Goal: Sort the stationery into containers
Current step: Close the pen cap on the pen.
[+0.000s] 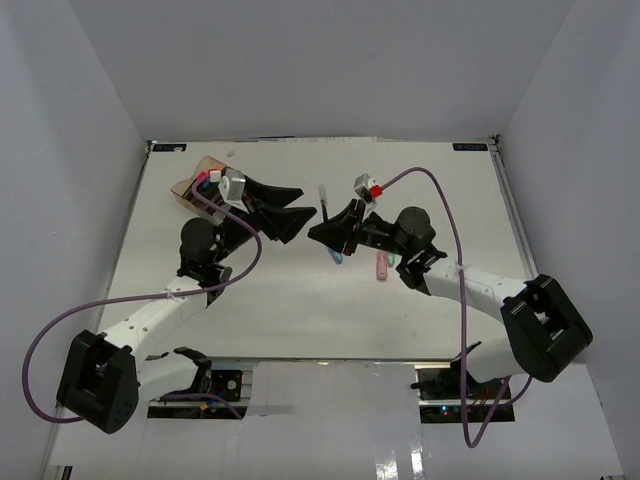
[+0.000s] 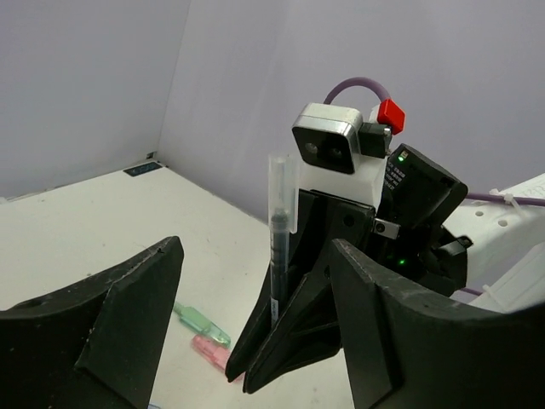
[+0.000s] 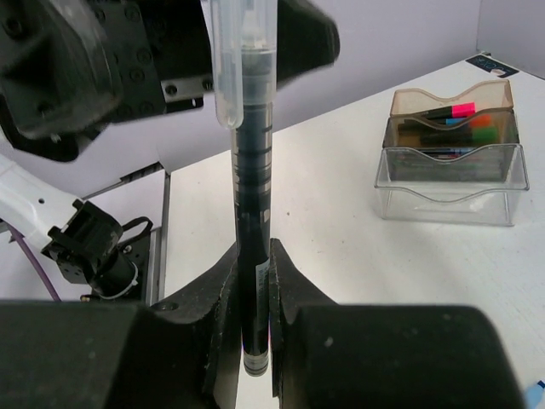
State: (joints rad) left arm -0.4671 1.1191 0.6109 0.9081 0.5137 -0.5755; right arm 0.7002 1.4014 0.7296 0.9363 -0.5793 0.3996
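Note:
My right gripper [image 3: 254, 264] is shut on a thin black pen [image 3: 252, 196] with a clear cap and holds it upright above the table. In the top view this gripper [image 1: 318, 232] meets my left gripper [image 1: 303, 205] at mid-table, and the pen's cap [image 1: 324, 194] shows between them. My left gripper [image 2: 255, 256] is open and empty, with its fingers [image 2: 128, 324] still short of the pen [image 2: 278, 247]. The organiser tray [image 3: 451, 166] has amber, smoky and clear compartments and holds highlighters with pink, orange and blue caps. In the top view the tray [image 1: 195, 180] sits at the back left, partly hidden by my left wrist.
A mint marker [image 2: 200, 322] and a pink marker [image 2: 211, 349] lie on the table under the right gripper. The pink one [image 1: 381, 268] and a blue one [image 1: 338, 258] show in the top view. White walls close in the table on three sides.

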